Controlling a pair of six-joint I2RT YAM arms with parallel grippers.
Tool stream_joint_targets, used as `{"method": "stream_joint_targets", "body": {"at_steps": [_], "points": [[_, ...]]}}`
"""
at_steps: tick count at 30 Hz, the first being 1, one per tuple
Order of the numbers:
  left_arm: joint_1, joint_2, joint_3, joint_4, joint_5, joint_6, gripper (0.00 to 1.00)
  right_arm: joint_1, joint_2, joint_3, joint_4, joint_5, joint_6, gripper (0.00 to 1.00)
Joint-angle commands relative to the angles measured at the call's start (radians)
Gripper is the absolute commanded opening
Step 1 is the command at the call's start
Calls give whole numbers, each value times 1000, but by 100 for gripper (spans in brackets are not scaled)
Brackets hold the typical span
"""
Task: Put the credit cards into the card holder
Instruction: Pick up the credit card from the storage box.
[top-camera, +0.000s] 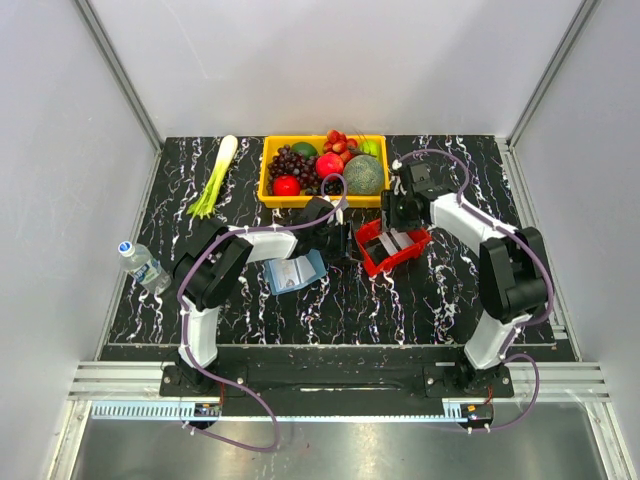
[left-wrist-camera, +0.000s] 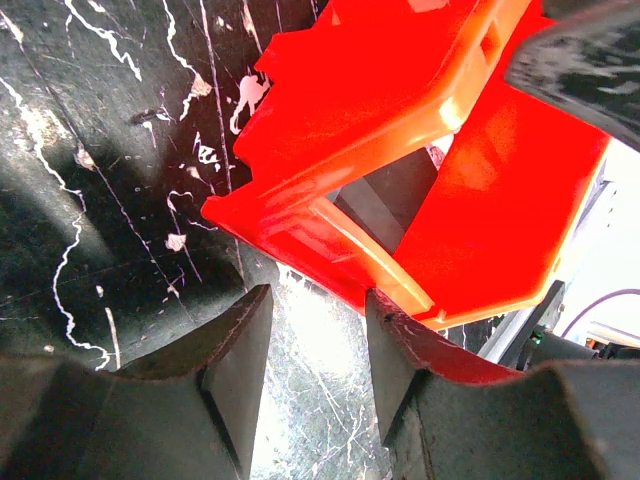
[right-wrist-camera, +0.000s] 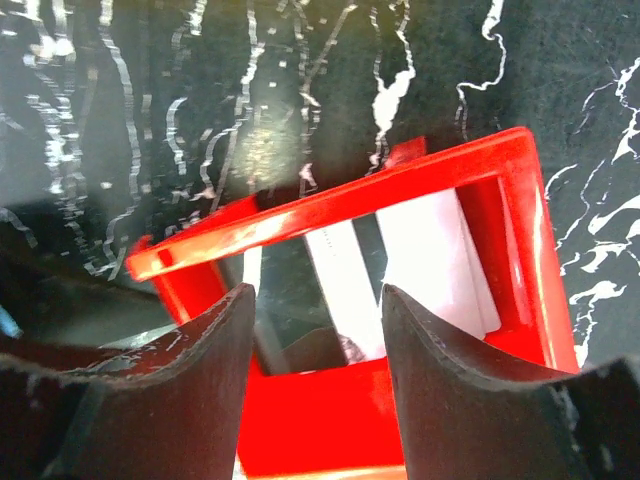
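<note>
The credit cards (top-camera: 392, 241), white, grey and dark, lie inside a red tray (top-camera: 384, 268) at mid table. The right wrist view shows two white cards (right-wrist-camera: 430, 255) and a dark one (right-wrist-camera: 292, 300) inside the tray's rim (right-wrist-camera: 330, 205). The blue card holder (top-camera: 297, 272) lies open on the table, left of the tray. My left gripper (top-camera: 345, 238) is open and empty at the tray's left side; in its view (left-wrist-camera: 318, 330) the right fingertip (left-wrist-camera: 385, 310) is right at the tray's corner (left-wrist-camera: 300, 225). My right gripper (top-camera: 390, 222) is open and empty over the tray's far edge, its fingers (right-wrist-camera: 318, 300) above the cards.
A yellow bin (top-camera: 266, 178) of fruit stands at the back, just behind both grippers. A leek (top-camera: 215, 178) lies at the back left. A water bottle (top-camera: 143, 265) lies at the table's left edge. White walls enclose the table.
</note>
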Motion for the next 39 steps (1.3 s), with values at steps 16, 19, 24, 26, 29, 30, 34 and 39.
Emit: {"method": "stream_joint_targets", "body": {"at_steps": [16, 19, 24, 26, 29, 30, 34, 39], "points": [[-1, -26, 4, 63, 10, -6, 46, 31, 206, 38, -113, 64, -39, 29], [-1, -24, 4, 65, 13, -6, 46, 44, 203, 27, -117, -11, -71, 17], [1, -29, 0, 66, 11, -6, 46, 63, 90, 6, -78, 24, -34, 38], [1, -30, -5, 72, 11, -8, 46, 63, 50, 15, -65, 99, -30, 45], [1, -30, -5, 72, 14, -8, 46, 63, 32, 30, -44, 212, -39, 56], [4, -33, -6, 69, 14, -5, 46, 63, 36, 36, -44, 240, -46, 60], [5, -35, -9, 68, 16, -3, 46, 57, 94, 52, -45, 314, -76, 68], [12, -36, -8, 65, 19, 1, 46, 51, 185, 41, -59, 311, -89, 69]]}}
